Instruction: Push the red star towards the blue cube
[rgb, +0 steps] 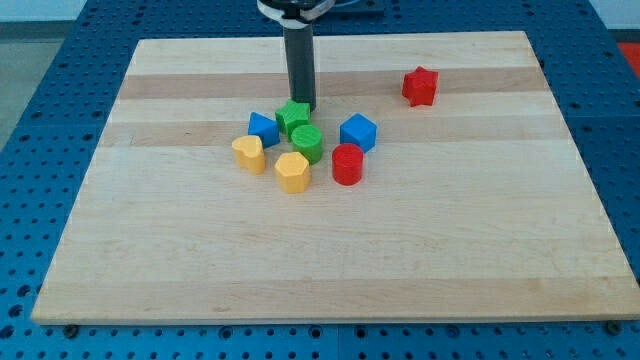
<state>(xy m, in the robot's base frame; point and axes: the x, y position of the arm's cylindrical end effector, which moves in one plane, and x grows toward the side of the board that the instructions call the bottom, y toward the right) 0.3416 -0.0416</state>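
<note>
Camera view: my tip (301, 106) has no fingers to part or clamp; it touches the green star (292, 116). The red star (420, 86) sits well to its right, untouched; the blue cube (358, 132) lies right-below. Approach step, I judge: next, circle beyond the red star's upper right.
</note>
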